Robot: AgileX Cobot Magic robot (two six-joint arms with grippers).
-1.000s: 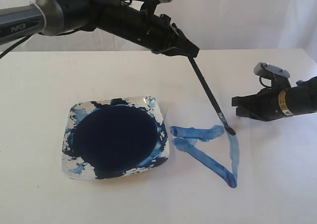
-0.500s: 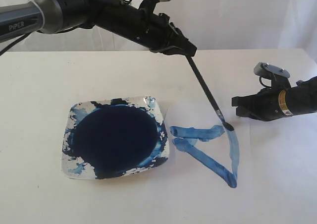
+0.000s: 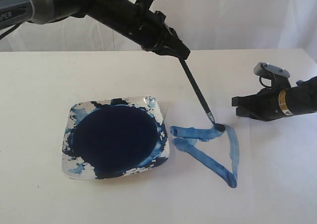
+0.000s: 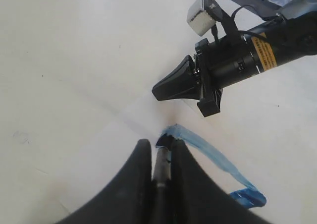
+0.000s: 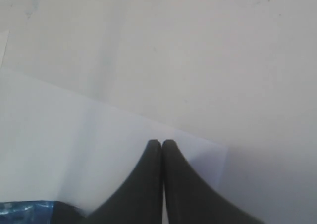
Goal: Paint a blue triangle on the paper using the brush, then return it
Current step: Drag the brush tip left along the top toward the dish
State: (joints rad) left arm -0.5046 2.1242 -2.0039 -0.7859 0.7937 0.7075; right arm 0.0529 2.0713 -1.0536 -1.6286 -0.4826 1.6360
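My left gripper [image 3: 177, 52] [image 4: 159, 145] is shut on the black handle of the brush [image 3: 197, 92] [image 4: 161, 160]. The brush slants down to the right, and its dark tip [image 3: 218, 127] touches the top corner of the blue triangle [image 3: 210, 152] [image 4: 213, 159]. The triangle has three thick blue strokes on the white paper [image 3: 198, 170] [image 5: 74, 149]. My right gripper [image 3: 234, 106] [image 5: 162, 143] is shut and empty, its fingertips low over the paper's right corner, just right of the triangle.
A square white dish [image 3: 115, 137] with a dark navy paint pool and blue smears sits on the white table [image 3: 39, 85], just left of the paper. A white backdrop closes the far side.
The left arm has moved the brush tip slightly left at the triangle's top corner. The right gripper has not moved.
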